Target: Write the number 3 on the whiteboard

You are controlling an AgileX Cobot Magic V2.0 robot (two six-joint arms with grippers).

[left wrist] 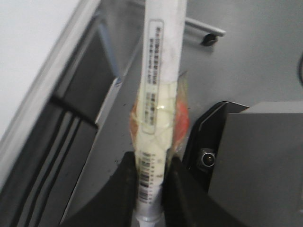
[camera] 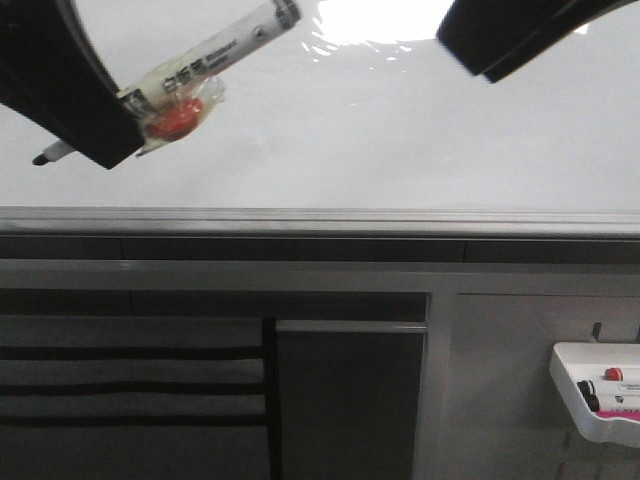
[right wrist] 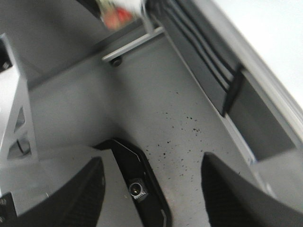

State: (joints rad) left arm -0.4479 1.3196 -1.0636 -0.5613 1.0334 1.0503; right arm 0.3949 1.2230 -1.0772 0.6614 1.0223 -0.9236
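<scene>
The whiteboard point(camera: 400, 140) is glossy white with glare at the top and a grey metal edge strip point(camera: 320, 218) along its near side. No number 3 shows on the board. My left gripper point(camera: 118, 125) is shut on a white marker point(camera: 215, 50) with yellowed tape and an orange lump point(camera: 175, 118) around its barrel. The marker's black tip point(camera: 42, 158) points at the board's left part; I cannot tell if it touches. In the left wrist view the fingers point(left wrist: 124, 177) clamp the marker point(left wrist: 158, 80). My right gripper point(camera: 490, 50) is open and empty point(right wrist: 151, 182) over the board's upper right.
Below the board's edge are grey cabinet panels point(camera: 350, 390) and dark slats point(camera: 130, 370). A small white marker tray point(camera: 598, 400) with markers hangs at the lower right. The board's edge shows in the left wrist view point(left wrist: 28, 47) and the right wrist view point(right wrist: 274, 38).
</scene>
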